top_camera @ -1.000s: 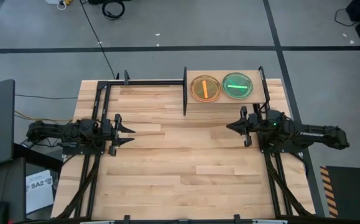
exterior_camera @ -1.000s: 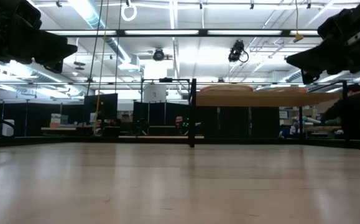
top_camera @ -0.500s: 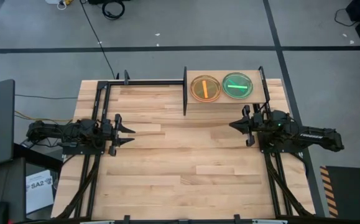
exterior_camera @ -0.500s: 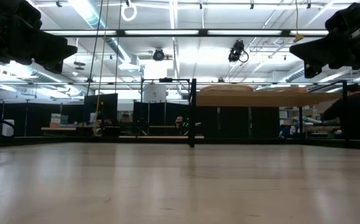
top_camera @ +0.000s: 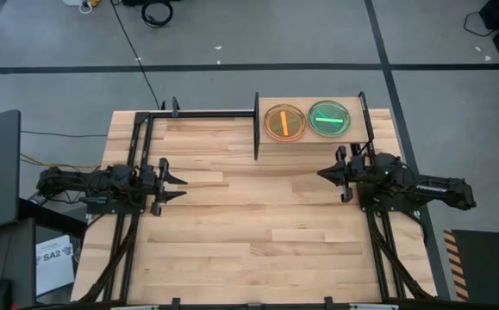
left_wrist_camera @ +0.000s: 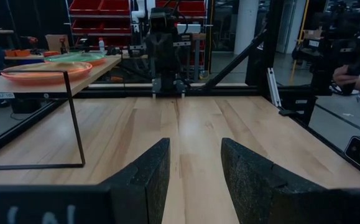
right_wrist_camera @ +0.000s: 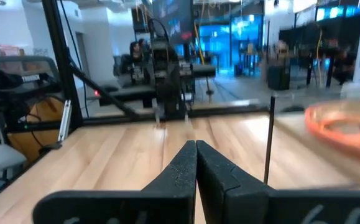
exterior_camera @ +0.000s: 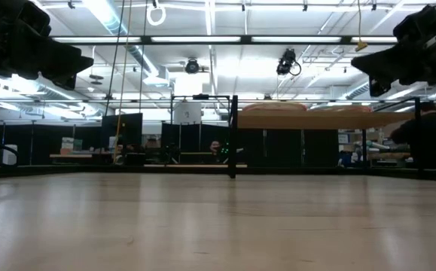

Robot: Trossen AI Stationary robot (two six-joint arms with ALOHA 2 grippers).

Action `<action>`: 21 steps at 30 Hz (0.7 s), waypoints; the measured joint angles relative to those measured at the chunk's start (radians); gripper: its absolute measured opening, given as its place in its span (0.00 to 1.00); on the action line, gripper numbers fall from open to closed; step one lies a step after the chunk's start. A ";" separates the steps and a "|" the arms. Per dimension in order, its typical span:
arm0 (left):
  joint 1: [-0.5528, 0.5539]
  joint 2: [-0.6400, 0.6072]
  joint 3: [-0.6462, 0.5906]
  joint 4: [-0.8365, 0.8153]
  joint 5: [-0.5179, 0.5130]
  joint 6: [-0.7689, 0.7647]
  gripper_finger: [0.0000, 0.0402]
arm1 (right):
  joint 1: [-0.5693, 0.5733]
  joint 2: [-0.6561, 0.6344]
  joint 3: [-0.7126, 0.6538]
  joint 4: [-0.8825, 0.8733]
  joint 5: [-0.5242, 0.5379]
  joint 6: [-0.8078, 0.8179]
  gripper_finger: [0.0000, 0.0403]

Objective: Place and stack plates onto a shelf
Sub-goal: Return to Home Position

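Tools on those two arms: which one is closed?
The right tool: it is pinched shut with nothing in it, whereas the left tool shows a clear gap.

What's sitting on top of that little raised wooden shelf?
An orange plate and a green plate lie side by side on the shelf. Any plates stacked beneath them are covered from above.

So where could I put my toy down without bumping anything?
The wooden tabletop is bare between the left hand and the right hand, and all along the side away from the shelf. That shelf is crowded: an orange-topped stack and a green-topped stack of plates fill it.
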 joint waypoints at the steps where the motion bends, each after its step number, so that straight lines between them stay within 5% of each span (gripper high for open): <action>1: 0.000 0.000 0.000 0.000 0.000 0.000 0.38 | 0.000 0.000 0.000 -0.021 0.001 0.006 0.03; 21: 0.002 0.000 0.001 -0.010 0.000 -0.026 0.38 | 0.000 0.019 0.000 -0.031 0.045 0.039 0.03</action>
